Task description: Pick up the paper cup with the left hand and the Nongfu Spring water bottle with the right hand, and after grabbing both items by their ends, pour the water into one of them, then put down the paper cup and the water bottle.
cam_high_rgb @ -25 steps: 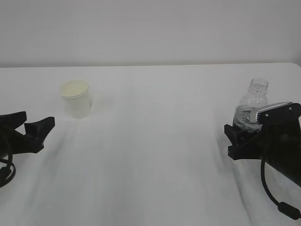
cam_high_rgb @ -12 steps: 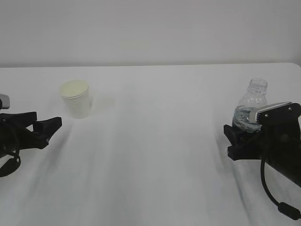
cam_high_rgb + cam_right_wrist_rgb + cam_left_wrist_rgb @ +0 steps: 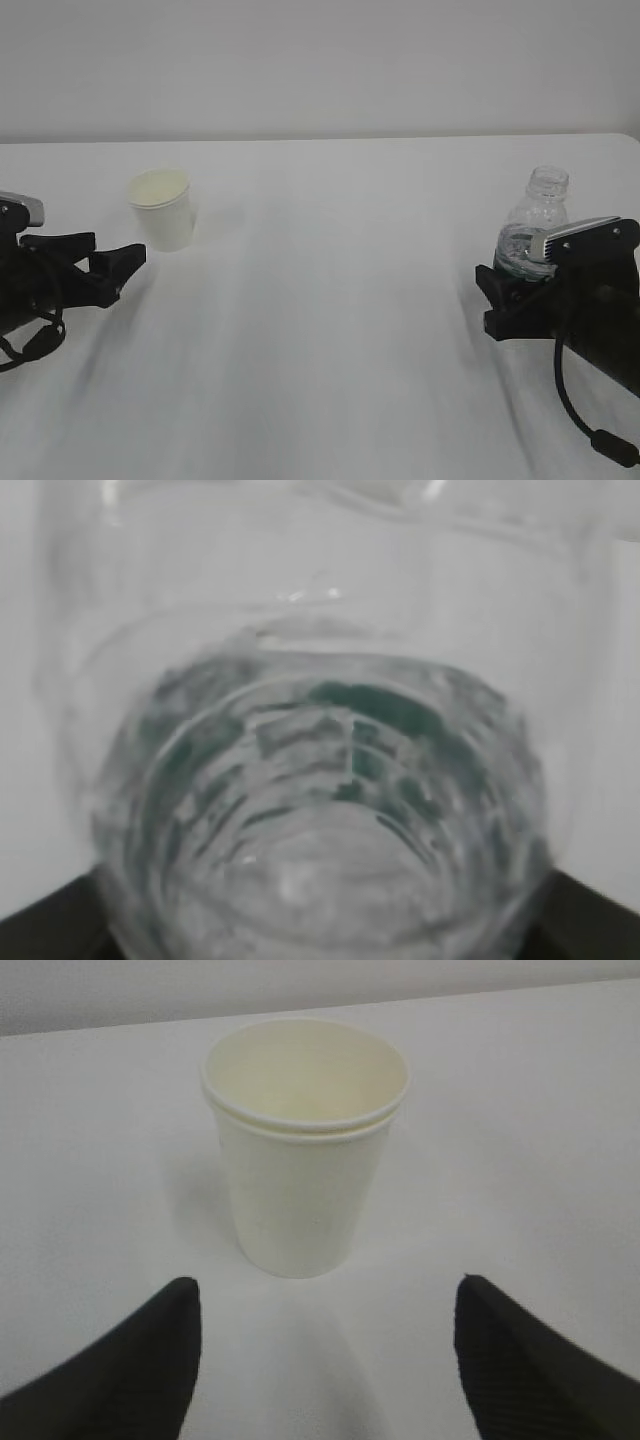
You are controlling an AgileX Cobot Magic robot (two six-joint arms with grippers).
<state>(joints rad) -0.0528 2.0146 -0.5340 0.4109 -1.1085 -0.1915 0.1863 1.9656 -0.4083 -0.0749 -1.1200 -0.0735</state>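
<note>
On the white table (image 3: 330,300), I see my left hand (image 3: 125,262) spread wide, paper cup (image 3: 162,208) untouched at its 1 o'clock; right hand (image 3: 505,295) clasps the Nongfu Spring water bottle (image 3: 535,225) upright.

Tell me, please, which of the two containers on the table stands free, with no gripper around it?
The paper cup: the left gripper is open just short of it, while the water bottle sits between the right gripper's jaws.

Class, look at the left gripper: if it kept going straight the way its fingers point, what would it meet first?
Most likely the paper cup: it stands upright, centred ahead of the open left gripper, with only bare table between.
</note>
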